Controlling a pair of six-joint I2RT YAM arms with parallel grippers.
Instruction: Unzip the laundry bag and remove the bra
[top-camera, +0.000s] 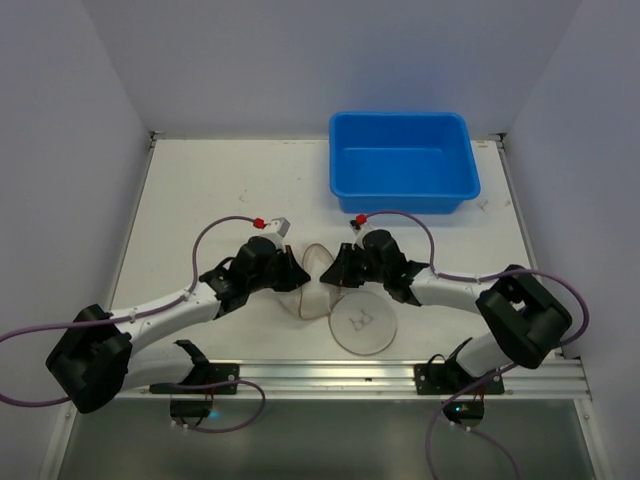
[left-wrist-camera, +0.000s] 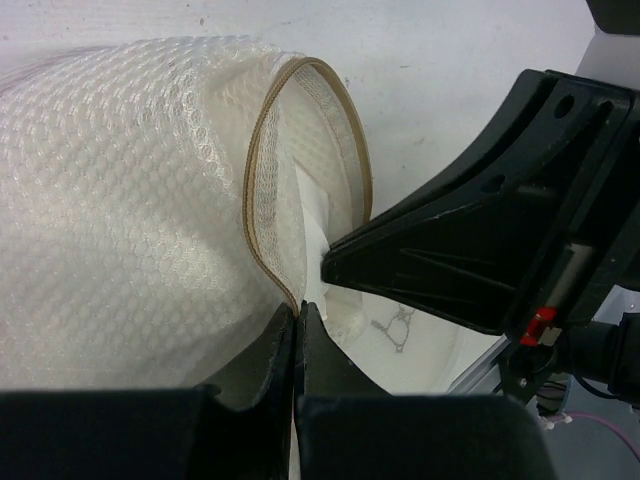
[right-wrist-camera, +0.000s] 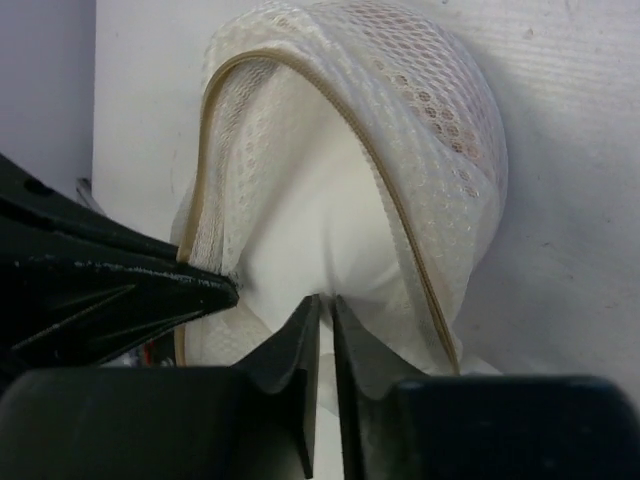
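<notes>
The laundry bag (top-camera: 308, 298), white mesh with a tan zipper band (left-wrist-camera: 262, 130), lies open on its side between both arms. Its flat round top with the bra outline (top-camera: 362, 322) hangs open toward the near edge. My left gripper (left-wrist-camera: 298, 308) is shut on the bag's rim at the zipper band. My right gripper (right-wrist-camera: 327, 298) reaches into the mouth of the bag (right-wrist-camera: 430, 110) and is shut on the smooth white fabric of the bra (right-wrist-camera: 320, 220). The bra (left-wrist-camera: 312, 215) lies mostly inside the mesh.
A big blue plastic tub (top-camera: 400, 160) stands at the back right of the white table (top-camera: 200, 190). The two grippers are close together, fingertips almost touching at the bag's mouth. A metal rail (top-camera: 330, 375) runs along the near edge.
</notes>
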